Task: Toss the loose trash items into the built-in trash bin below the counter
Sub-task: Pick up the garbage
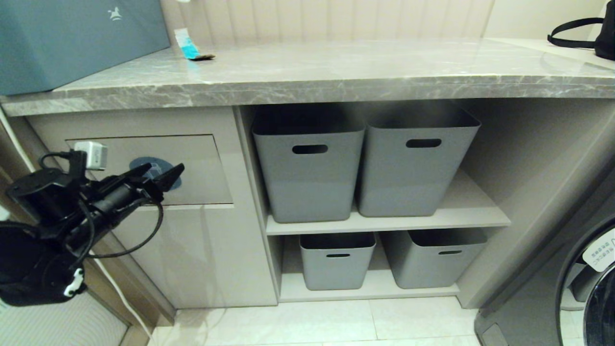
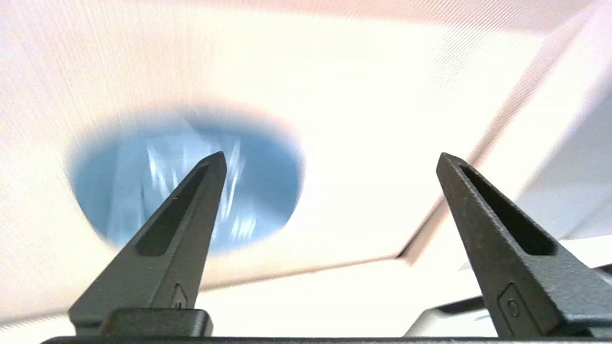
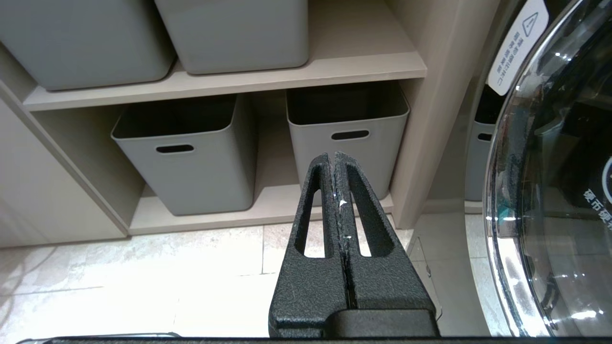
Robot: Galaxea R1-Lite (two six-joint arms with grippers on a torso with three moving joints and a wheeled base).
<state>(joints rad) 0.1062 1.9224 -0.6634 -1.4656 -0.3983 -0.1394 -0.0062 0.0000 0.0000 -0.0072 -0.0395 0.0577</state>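
A turquoise-and-white wrapper piece [image 1: 188,47] with a torn brown end lies at the back left of the grey marble-look counter [image 1: 360,67]. Below it is the built-in trash bin's beige flap [image 1: 206,163] with a blue oval label [image 1: 176,185]. My left gripper [image 1: 166,174] hovers right in front of that label, pointing at the flap. In the left wrist view the left gripper [image 2: 330,157] is open and holds nothing, with the label [image 2: 258,181] just behind one finger. My right gripper [image 3: 333,155] is shut on nothing and hangs low over the floor tiles, out of the head view.
Grey plastic tubs [image 1: 307,163] [image 1: 413,158] fill the open shelves right of the bin cabinet, with smaller ones [image 1: 336,259] below. A long blue box [image 1: 72,38] stands on the counter's left end. A washing machine door [image 1: 591,278] is at the far right.
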